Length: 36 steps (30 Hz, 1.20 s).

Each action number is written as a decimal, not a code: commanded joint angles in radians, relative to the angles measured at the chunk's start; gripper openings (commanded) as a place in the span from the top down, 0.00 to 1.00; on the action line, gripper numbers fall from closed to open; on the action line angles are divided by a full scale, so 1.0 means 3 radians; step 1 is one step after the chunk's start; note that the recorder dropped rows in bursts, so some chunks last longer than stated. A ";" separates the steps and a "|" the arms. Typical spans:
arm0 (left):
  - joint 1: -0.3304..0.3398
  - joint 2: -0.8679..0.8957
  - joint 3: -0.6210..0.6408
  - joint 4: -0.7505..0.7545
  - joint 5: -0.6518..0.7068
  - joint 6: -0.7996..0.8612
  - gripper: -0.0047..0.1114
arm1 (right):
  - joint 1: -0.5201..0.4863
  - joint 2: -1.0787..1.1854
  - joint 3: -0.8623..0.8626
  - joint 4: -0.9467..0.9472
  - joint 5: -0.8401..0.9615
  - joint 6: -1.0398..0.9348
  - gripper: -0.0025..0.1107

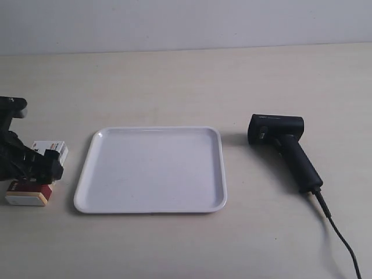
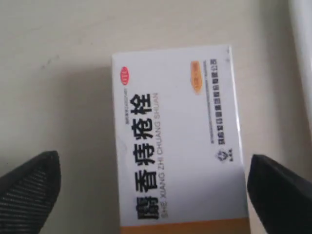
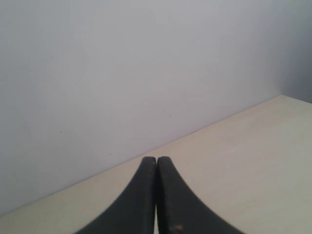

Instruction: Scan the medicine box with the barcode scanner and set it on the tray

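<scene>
Left claw (image 2: 151, 195) is hovering with fingers spread wide either side of the medicine box (image 2: 178, 141), its long axis running between them, lying on the desk just off the tray (image 1: 152, 168); right claw (image 3: 156, 195) is pressed together, away from the scanner (image 1: 283, 148).

You have one medicine box (image 1: 36, 174) near the table's left edge, one white tray (image 1: 152, 170) in the middle, and one black barcode scanner (image 1: 283, 148) toward the right edge, with one cable (image 1: 340, 235) running to the near right corner. Two grippers show: the left gripper (image 2: 153, 187) and the right gripper (image 3: 156, 195).
</scene>
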 commanded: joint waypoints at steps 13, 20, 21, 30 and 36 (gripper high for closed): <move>-0.0053 -0.0186 -0.0363 -0.0012 0.0171 0.0197 0.96 | 0.0038 0.0318 -0.0025 0.0010 -0.0147 -0.0083 0.98; -0.0568 -0.0474 -0.0771 -0.0028 0.0376 0.0827 0.96 | 0.0650 0.1853 -0.0341 0.0000 -0.0361 -0.0324 0.98; -0.0635 -0.0459 -0.0831 -0.0028 0.0423 0.0861 0.96 | 0.0760 0.2149 -0.0437 0.0000 -0.0361 -0.0375 0.98; -0.1031 -0.0184 -0.1120 -0.0514 0.0631 0.1837 0.96 | 0.1223 0.4494 -0.1172 0.0000 -0.0495 -0.0588 0.66; -0.1032 0.0043 -0.1154 -0.0787 0.0575 0.2129 0.96 | 0.1223 0.5269 -0.1546 0.0000 -0.0469 -0.0656 0.26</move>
